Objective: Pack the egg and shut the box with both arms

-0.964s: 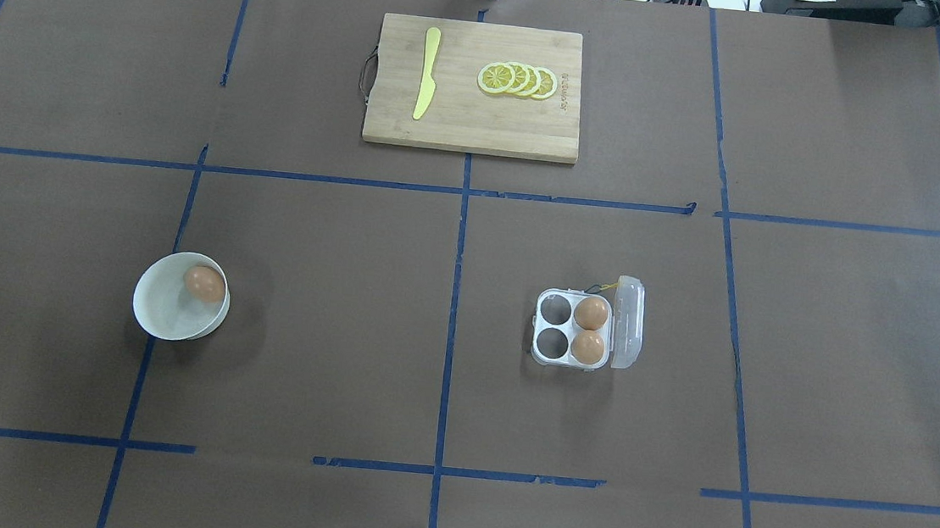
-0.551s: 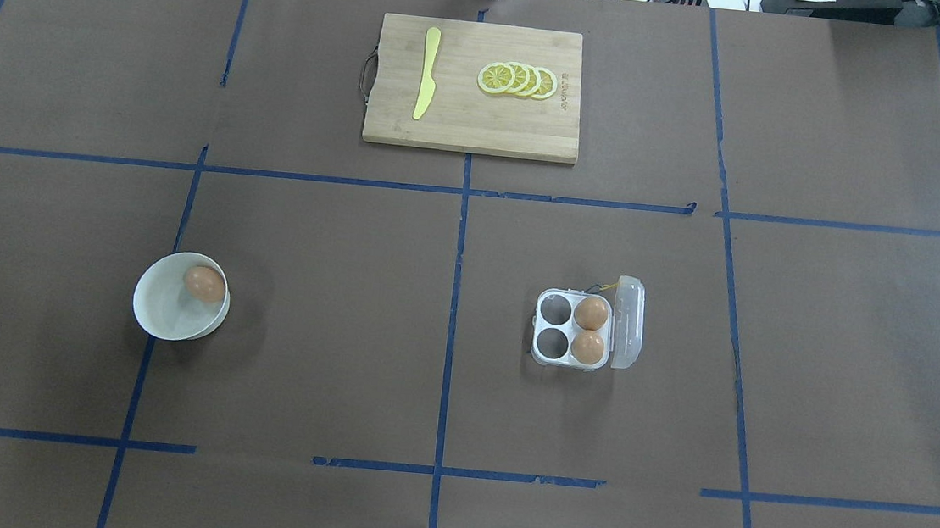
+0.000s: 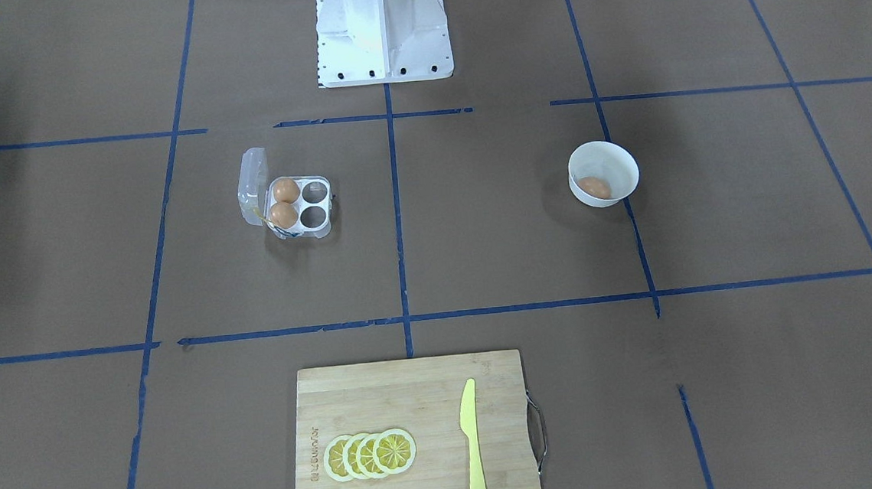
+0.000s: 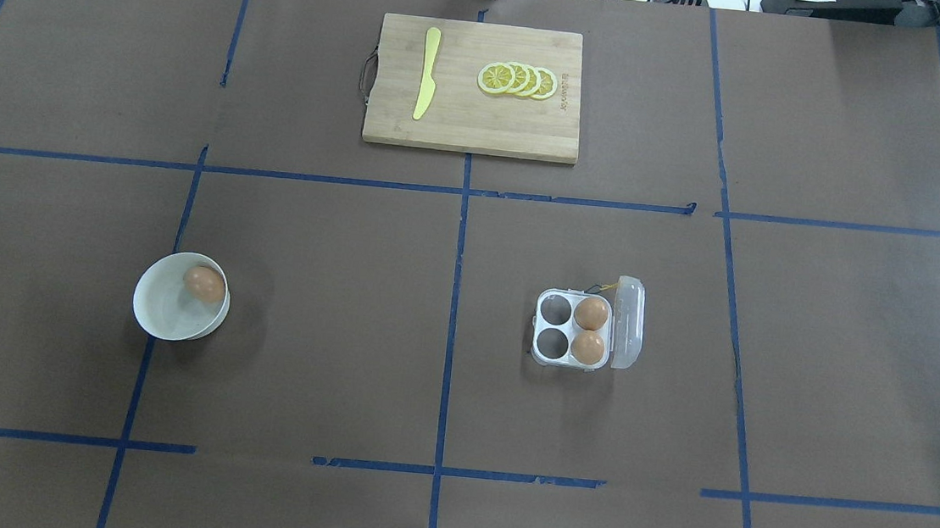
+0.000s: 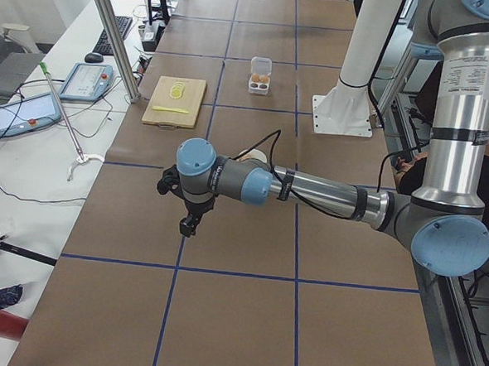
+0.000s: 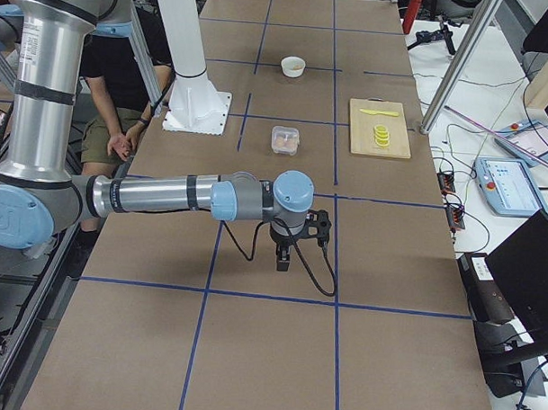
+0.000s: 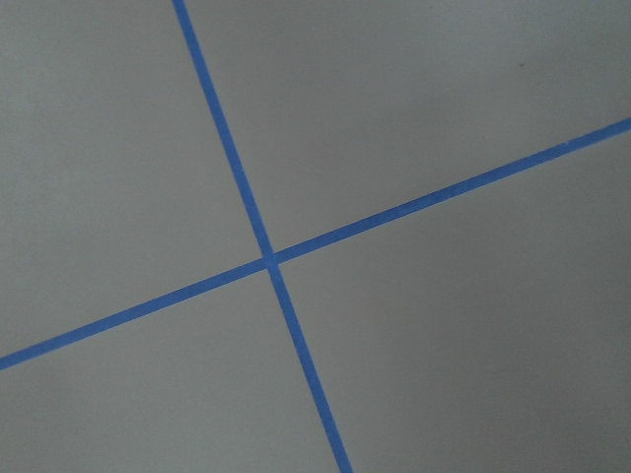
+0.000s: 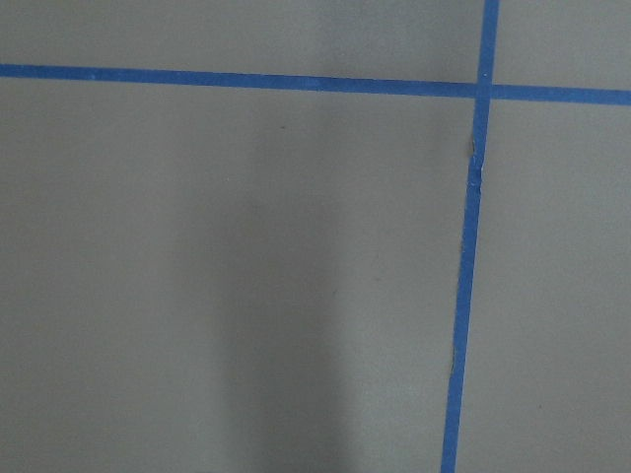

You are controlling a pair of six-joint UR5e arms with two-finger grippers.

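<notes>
Your left arm (image 5: pixel 327 192) and right arm (image 6: pixel 157 196) reach out level, left gripper (image 5: pixel 189 226) and right gripper (image 6: pixel 283 262) pointing down, both empty, whether open or closed impossible to tell; the egg (image 4: pixel 204 283) lies in the white bowl (image 4: pixel 163 318), well apart from the open egg carton (image 4: pixel 570 330).

Desk (image 4: pixel 320 225): matt brown paper-like sheet, no shine; blue tape (image 4: pixel 459 238) strips, smooth, slightly glossier. Box (image 4: pixel 553 324): thin clear plastic, glossy, w/ see-through lid (image 4: pixel 628 323) of same stuff. Egg (image 4: pixel 204 283): smooth tan shell, soft sheen; same for the 2 in box. Bowl (image 4: pixel 163 318): white, smooth, glossy; ceramic or plastic, can't tell. Board (image 4: pixel 465 127): pale wood, visible grain, matt. Knife (image 4: pixel 427 73): yellow, smooth, prob. plastic. Lemon slices (image 4: pixel 517 80): yellow, slight shine. Left arm (image 5: pixel 327 192), right arm (image 6: pixel 157 196): silver metal tubes, satin finish, pale blue smooth caps. Base (image 3: pixel 383 33): white, painted look, semi-gloss.
</notes>
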